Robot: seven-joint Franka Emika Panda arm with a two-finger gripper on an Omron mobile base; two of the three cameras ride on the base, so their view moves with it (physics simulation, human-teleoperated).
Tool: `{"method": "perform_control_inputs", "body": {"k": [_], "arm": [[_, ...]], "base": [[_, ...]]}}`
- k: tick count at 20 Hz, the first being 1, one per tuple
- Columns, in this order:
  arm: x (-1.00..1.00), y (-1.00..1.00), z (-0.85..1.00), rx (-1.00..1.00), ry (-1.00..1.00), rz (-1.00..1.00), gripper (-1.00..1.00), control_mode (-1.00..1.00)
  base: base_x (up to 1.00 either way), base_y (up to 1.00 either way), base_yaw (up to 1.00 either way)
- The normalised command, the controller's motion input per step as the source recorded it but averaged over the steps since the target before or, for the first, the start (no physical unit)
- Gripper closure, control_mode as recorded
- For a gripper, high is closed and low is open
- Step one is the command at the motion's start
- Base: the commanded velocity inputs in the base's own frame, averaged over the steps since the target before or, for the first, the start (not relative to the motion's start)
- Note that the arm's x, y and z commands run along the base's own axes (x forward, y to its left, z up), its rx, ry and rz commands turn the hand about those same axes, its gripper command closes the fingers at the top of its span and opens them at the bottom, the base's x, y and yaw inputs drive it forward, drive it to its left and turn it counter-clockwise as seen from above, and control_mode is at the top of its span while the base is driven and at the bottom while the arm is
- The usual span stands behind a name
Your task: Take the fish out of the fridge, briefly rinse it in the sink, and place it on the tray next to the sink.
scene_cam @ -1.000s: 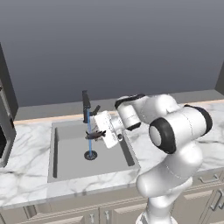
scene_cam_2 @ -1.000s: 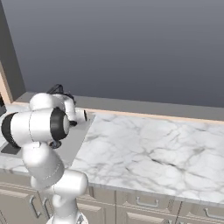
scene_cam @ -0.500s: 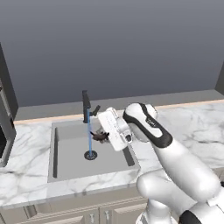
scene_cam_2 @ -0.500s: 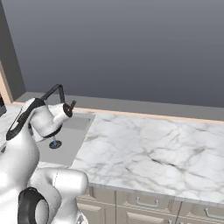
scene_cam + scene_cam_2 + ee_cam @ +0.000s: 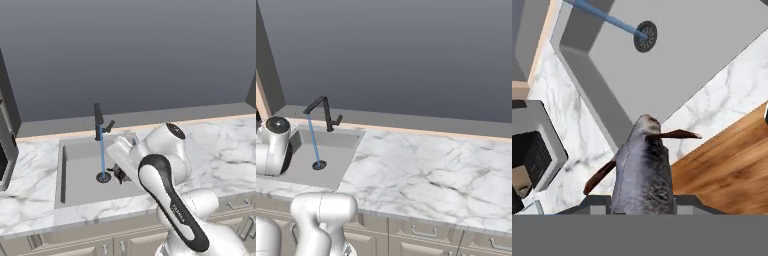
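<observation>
My gripper (image 5: 117, 169) is held up near the sink's front left corner, back from the blue water stream (image 5: 102, 155) that falls from the black faucet (image 5: 98, 122) onto the drain (image 5: 103, 177). It is shut on the fish (image 5: 121, 176), a dark grey body with thin brown fins. In the hand view the fish (image 5: 644, 170) points out from my gripper (image 5: 643, 200) toward the sink's basin (image 5: 687, 65), and it covers the fingertips. The drain (image 5: 646, 36) lies ahead of the fish, with the stream (image 5: 607, 20) landing on it. The tray is out of view.
White marble counter (image 5: 426, 170) stretches right of the sink (image 5: 331, 150). A dark appliance (image 5: 6, 150) stands at the counter's left end. My own arm (image 5: 165, 195) crosses the front of the sink. Wooden floor (image 5: 732, 170) lies below the counter edge.
The arm has swung forward and its elbow now looms near the cameras. The gripper has drawn back from the sink with the fish, away from the water stream.
</observation>
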Motion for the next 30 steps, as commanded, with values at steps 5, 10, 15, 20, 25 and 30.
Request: {"method": "perform_control_inputs", "body": {"k": [5,10,15,20,25,30], "arm": [[-0.8,0.08,0.1,-0.55,-0.26,-0.01,1.0,-1.0],[0.0,0.0,0.0,0.0,0.0,0.0,1.0,1.0],[0.0,0.0,0.0,0.0,0.0,0.0,1.0,1.0],[0.0,0.0,0.0,0.0,0.0,0.0,1.0,1.0],[0.0,0.0,0.0,0.0,0.0,0.0,1.0,1.0],[0.0,0.0,0.0,0.0,0.0,0.0,1.0,1.0]], "base": [[0.0,0.0,0.0],[-1.0,0.6,0.0],[-0.71,0.97,0.0],[0.0,1.0,0.0],[0.02,1.0,-0.07],[0.17,1.0,-0.24]]}}
